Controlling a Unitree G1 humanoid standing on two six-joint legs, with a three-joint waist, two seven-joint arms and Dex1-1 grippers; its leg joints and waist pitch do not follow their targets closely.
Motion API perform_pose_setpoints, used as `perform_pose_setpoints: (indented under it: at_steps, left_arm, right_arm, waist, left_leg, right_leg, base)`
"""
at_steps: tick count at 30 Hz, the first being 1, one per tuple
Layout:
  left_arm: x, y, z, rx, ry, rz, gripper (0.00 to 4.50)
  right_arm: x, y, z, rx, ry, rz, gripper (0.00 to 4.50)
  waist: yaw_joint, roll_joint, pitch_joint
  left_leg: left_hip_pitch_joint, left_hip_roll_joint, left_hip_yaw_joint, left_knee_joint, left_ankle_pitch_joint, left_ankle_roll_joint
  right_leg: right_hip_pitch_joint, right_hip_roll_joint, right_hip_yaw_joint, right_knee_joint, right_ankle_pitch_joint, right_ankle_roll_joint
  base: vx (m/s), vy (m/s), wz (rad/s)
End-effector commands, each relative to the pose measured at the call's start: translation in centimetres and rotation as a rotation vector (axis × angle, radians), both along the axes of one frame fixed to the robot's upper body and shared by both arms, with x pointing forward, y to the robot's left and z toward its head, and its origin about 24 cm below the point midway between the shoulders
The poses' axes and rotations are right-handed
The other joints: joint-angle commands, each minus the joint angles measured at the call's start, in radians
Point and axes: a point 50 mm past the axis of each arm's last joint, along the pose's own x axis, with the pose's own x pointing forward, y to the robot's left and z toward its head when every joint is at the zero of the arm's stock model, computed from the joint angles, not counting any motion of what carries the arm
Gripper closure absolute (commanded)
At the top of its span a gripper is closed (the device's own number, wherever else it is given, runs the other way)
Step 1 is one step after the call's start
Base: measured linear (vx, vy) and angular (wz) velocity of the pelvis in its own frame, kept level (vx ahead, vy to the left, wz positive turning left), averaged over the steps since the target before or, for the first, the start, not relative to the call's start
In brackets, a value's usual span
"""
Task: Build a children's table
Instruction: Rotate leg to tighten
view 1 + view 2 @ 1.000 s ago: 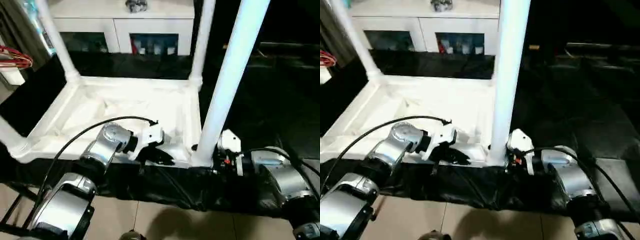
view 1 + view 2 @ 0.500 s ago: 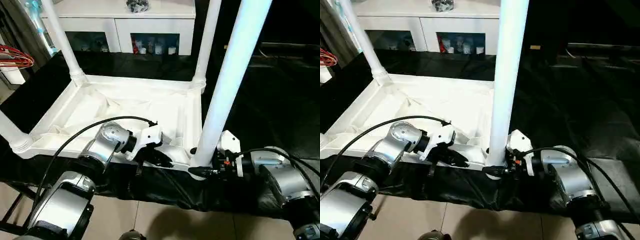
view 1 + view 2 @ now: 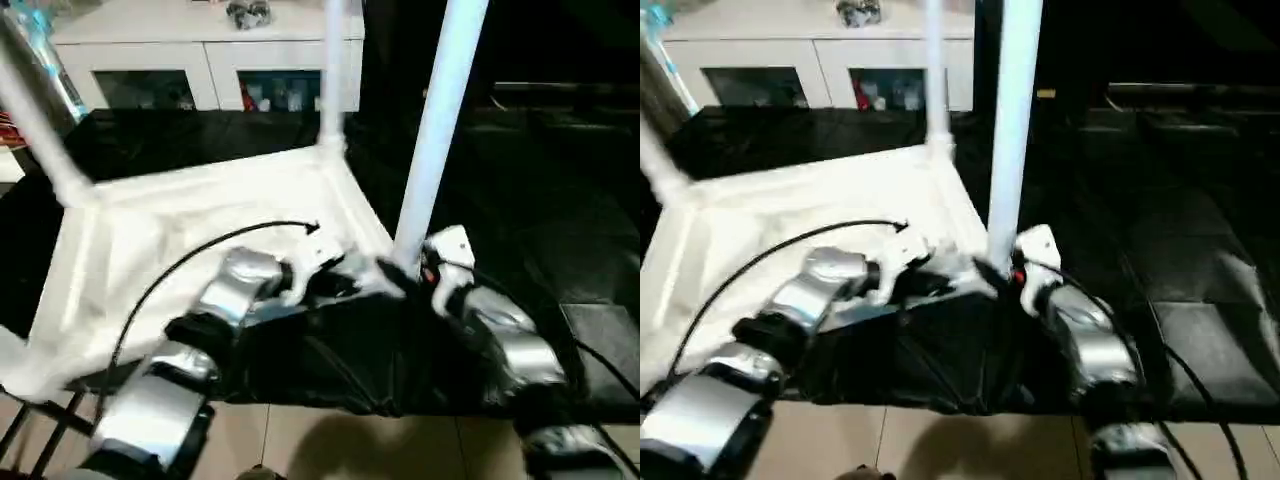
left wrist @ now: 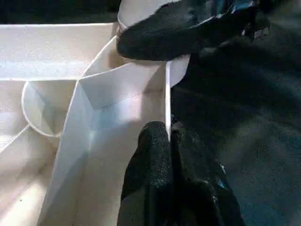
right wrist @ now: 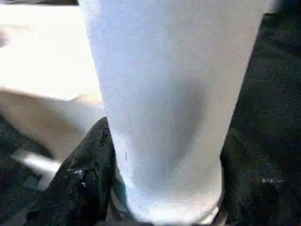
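Note:
The white tabletop [image 3: 180, 210] lies upside down on black cloth, ribs up. Two legs [image 3: 330, 70] [image 3: 40, 140] stand in its far corners. A third leg [image 3: 437, 130] rises at the near right corner. My right gripper [image 3: 405, 270] is shut on that leg just above its base. In the right wrist view the leg [image 5: 164, 94] sits between the black fingers [image 5: 84, 183]. My left gripper [image 3: 345, 283] is shut on the tabletop's thin rim [image 4: 167, 94] beside that corner. Its fingers [image 4: 155, 155] pinch the wall.
A white glass-door cabinet [image 3: 200, 50] stands behind the table. Black cloth [image 3: 540, 200] covers the work surface to the right. Tiled floor [image 3: 330, 450] shows below the front edge. A black cable [image 3: 200, 260] arcs over my left forearm.
The tabletop has swung round, its near right corner moving away from me with both grippers still holding on. The head view has also shifted.

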Motion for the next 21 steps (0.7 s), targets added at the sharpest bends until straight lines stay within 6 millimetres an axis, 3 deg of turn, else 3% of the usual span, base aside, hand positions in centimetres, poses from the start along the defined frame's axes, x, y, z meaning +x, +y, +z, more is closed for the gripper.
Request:
perform_pose_setpoints:
  at_steps: [1, 6, 8, 12, 21]
  left_arm:
    - [0.2, -3.3, 1.7, -0.057, -0.074, 0.016, 4.50]
    - [-0.6, -4.4, 1.6, -0.094, -0.070, -0.026, 4.50]
    - [-0.9, -4.5, 1.6, -0.106, -0.083, -0.054, 4.50]
    - [-1.0, -3.9, 1.5, -0.095, -0.107, -0.093, 4.50]
    - [-1.5, -1.2, 1.6, -0.031, -0.105, -0.288, 4.50]
  right_arm:
    - [-0.8, 2.1, -2.8, -0.023, 0.128, -0.052, 1.86]
    - [-0.7, 2.6, -2.7, 0.028, 0.107, -0.078, 1.86]
    - [-0.6, 2.8, -2.4, 0.049, 0.095, -0.064, 1.30]
    - [-0.5, 2.6, -2.1, 0.023, 0.074, -0.034, 0.98]
    - [-1.8, 1.9, -1.3, -0.067, 0.047, 0.335, 0.89]
  waist:
    - [-0.004, -0.010, -0.061]
    - [-0.001, -0.007, -0.063]
    - [-0.002, -0.006, -0.062]
    - [-0.002, -0.005, -0.063]
    - [0.005, -0.004, -0.064]
  left_leg:
    - [0.011, 0.034, -0.018, -0.062, -0.262, 0.031]
    - [0.009, 0.034, -0.018, -0.062, -0.280, 0.043]
    - [0.007, 0.034, -0.018, -0.063, -0.284, 0.050]
    - [0.007, 0.034, -0.019, -0.063, -0.279, 0.052]
    - [0.003, 0.040, -0.015, -0.058, -0.254, 0.081]
  right_leg:
    - [0.045, -0.062, 0.037, -0.073, -0.297, -0.189]
    - [0.048, -0.063, 0.038, -0.074, -0.278, -0.176]
    - [0.049, -0.062, 0.037, -0.075, -0.277, -0.176]
    - [0.049, -0.061, 0.037, -0.072, -0.265, -0.177]
    - [0.052, -0.061, 0.036, -0.062, -0.204, -0.200]
  base:
    - [0.000, 0.000, 0.00]
    - [0.000, 0.000, 0.00]
    - [0.000, 0.000, 0.00]
    - [0.000, 0.000, 0.00]
    - [0.000, 0.000, 0.00]
